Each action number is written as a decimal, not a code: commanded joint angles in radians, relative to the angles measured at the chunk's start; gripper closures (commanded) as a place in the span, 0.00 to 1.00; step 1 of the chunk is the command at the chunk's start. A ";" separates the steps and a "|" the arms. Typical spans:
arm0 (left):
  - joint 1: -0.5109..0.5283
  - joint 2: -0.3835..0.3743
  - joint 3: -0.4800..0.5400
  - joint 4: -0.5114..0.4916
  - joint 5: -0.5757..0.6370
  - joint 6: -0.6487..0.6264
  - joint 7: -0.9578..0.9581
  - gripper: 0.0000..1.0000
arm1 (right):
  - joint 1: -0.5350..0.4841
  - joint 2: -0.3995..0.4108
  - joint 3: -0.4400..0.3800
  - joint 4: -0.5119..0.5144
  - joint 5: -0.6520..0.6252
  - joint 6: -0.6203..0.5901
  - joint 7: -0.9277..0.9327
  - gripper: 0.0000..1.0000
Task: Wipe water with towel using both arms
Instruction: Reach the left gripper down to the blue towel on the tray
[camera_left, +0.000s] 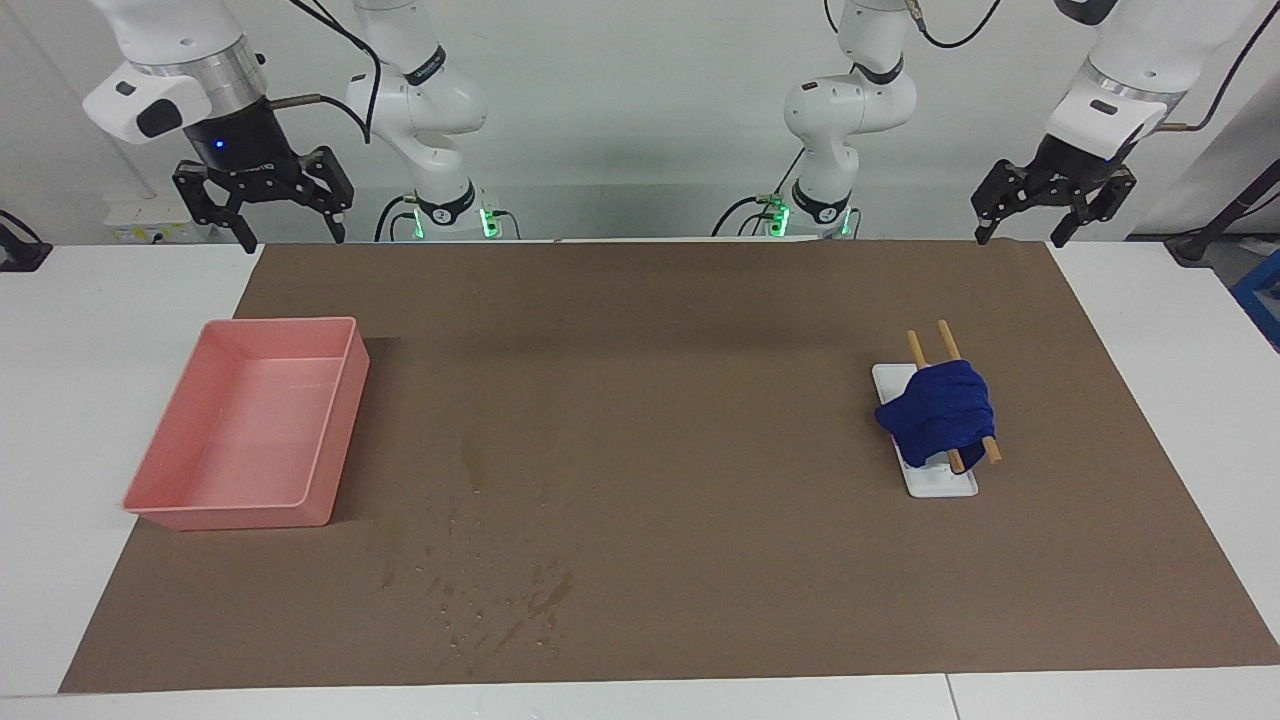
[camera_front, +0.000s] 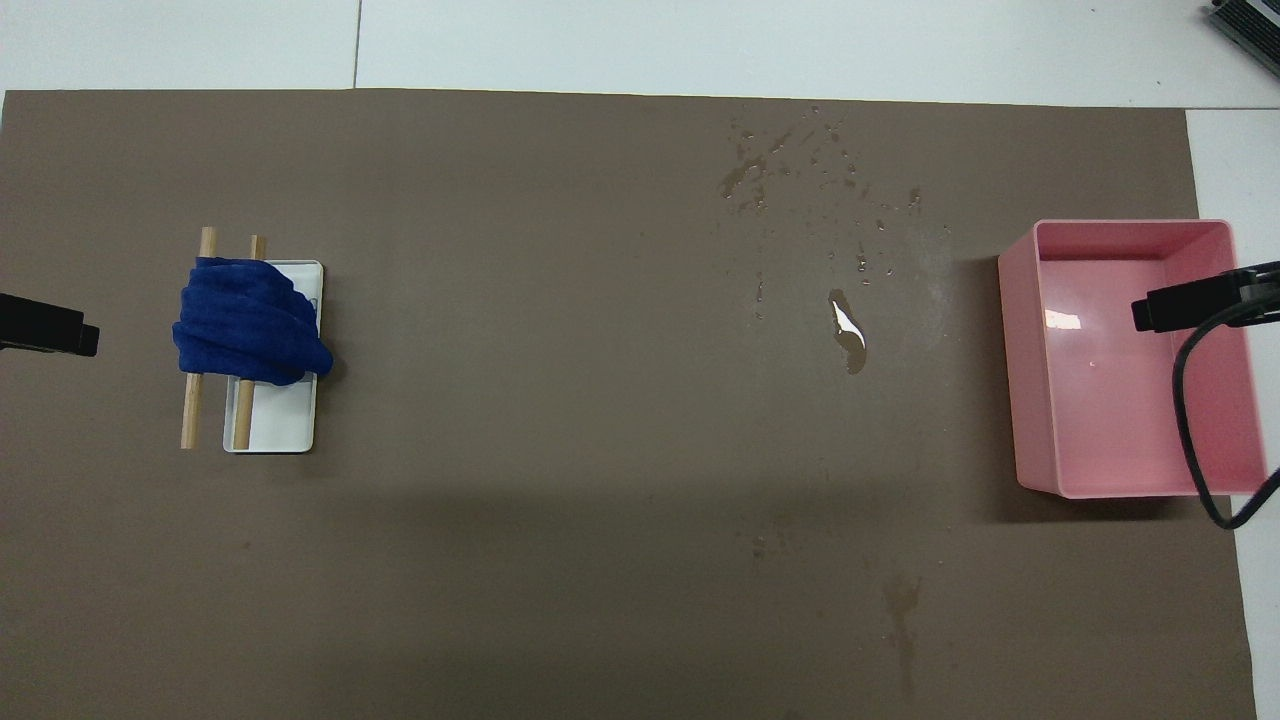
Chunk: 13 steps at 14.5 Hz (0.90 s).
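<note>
Lying on a tray, the towel sits well apart from both raised grippers.

No readable text, label, brand, number or sign anywhere. Faint pale marking on the black body of the right gripper, too small to make out.
</note>
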 joint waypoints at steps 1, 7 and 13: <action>-0.005 -0.015 0.004 -0.010 0.005 -0.003 0.006 0.00 | -0.007 -0.016 0.007 -0.015 -0.008 -0.014 0.015 0.00; 0.002 -0.024 0.006 -0.046 0.005 0.061 0.005 0.00 | -0.007 -0.015 0.007 -0.013 -0.008 -0.013 0.015 0.00; -0.001 0.017 0.007 -0.232 0.015 0.436 -0.005 0.00 | -0.007 -0.015 0.007 -0.015 -0.008 -0.014 0.015 0.00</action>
